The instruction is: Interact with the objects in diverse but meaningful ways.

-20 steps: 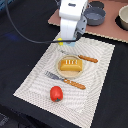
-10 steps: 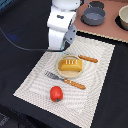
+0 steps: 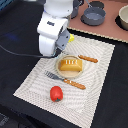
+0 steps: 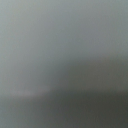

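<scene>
The red tomato (image 3: 56, 93) lies nearest in the exterior view, on the striped mat (image 3: 35, 85), free and well apart from the arm. Just beyond it the wooden-handled fork (image 3: 65, 80) lies slantwise, and behind that the orange-yellow bread loaf (image 3: 70, 65) sits on the round tan plate (image 3: 80, 73), with the knife (image 3: 88, 59) at the plate's far side. The white arm (image 3: 51, 31) hangs over the mat's far corner on the exterior view's left, hiding its own pincer — whether it is open or holds anything I cannot tell, and the wrist view is a grey blur. A scrap of yellow (image 3: 71, 37) peeps beside the arm, perhaps the butter packet. Farthest off, the dark grey frying pan (image 3: 93, 16) rests on the worktop (image 3: 107, 31). The arm may be carrying the packet; if so, next it must set it down.
</scene>
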